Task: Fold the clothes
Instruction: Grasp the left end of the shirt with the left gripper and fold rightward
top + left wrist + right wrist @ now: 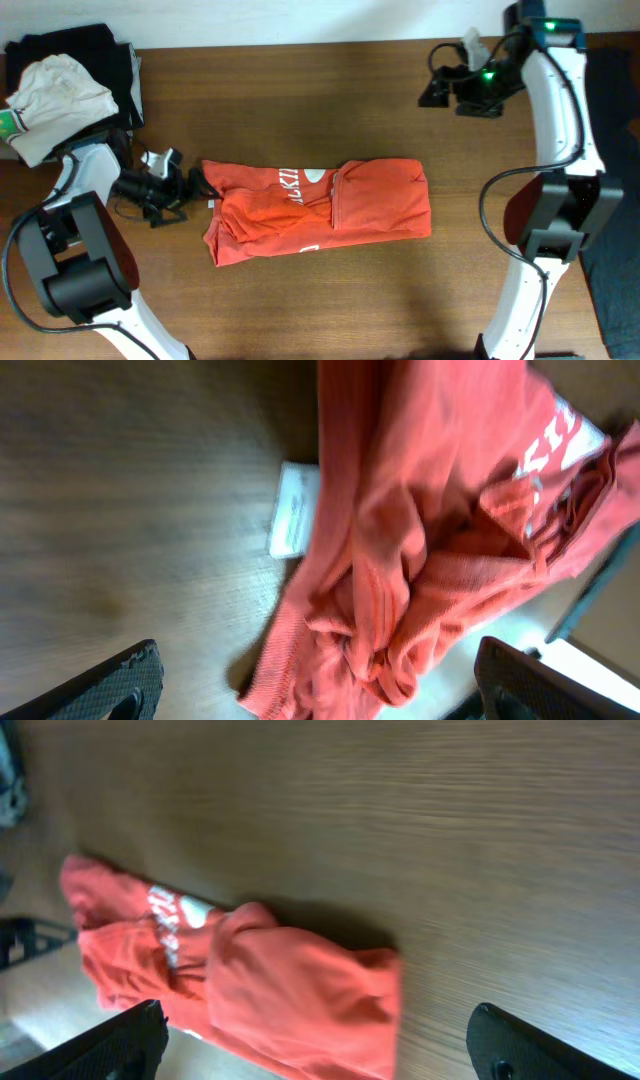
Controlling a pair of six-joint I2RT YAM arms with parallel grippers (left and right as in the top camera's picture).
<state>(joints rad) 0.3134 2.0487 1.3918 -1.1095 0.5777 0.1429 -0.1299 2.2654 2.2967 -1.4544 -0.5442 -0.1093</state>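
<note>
An orange-red shirt with white lettering [320, 210] lies crumpled and partly folded in the middle of the wooden table. My left gripper [196, 186] is open just left of the shirt's left edge; in the left wrist view the bunched cloth [420, 560] and a white label [295, 510] lie between and ahead of the open fingers [320, 690], not clamped. My right gripper [432, 92] is open and empty, raised at the back right, well away from the shirt. The right wrist view shows the shirt [250, 980] from afar.
A pile of clothes sits at the back left corner: a cream garment [55, 95] on top of black ones [85, 50]. The right arm's base [459, 358] stands at the table's front edge. Bare wood [300, 100] lies behind the shirt.
</note>
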